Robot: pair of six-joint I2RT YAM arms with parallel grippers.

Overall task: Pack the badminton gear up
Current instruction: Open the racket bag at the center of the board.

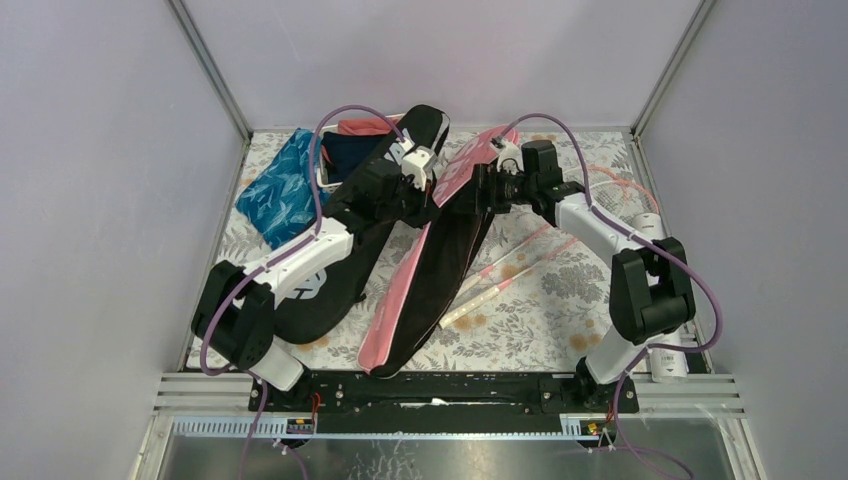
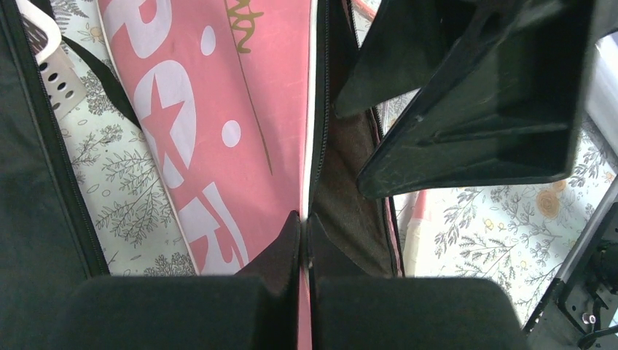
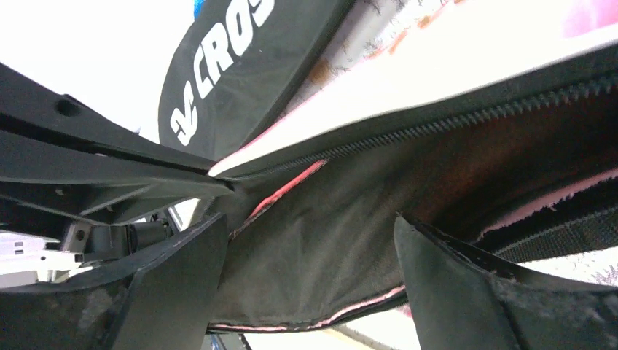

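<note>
The pink "SPORT" bag lies open in the middle, its black lining showing. My left gripper is shut on the bag's zip edge, pink cover on one side and lining on the other. My right gripper is open at the same end, and a fold of the lining hangs between its spread fingers. The black "CROSSWAY" bag lies under my left arm and shows in the right wrist view. Thin rackets lie right of the pink bag. The white tube lies along the right edge.
A white slatted basket with navy and red clothes stands at the back, beside a blue patterned cloth. The flowered tablecloth covers the table. Metal frame posts and grey walls close in the back and both sides.
</note>
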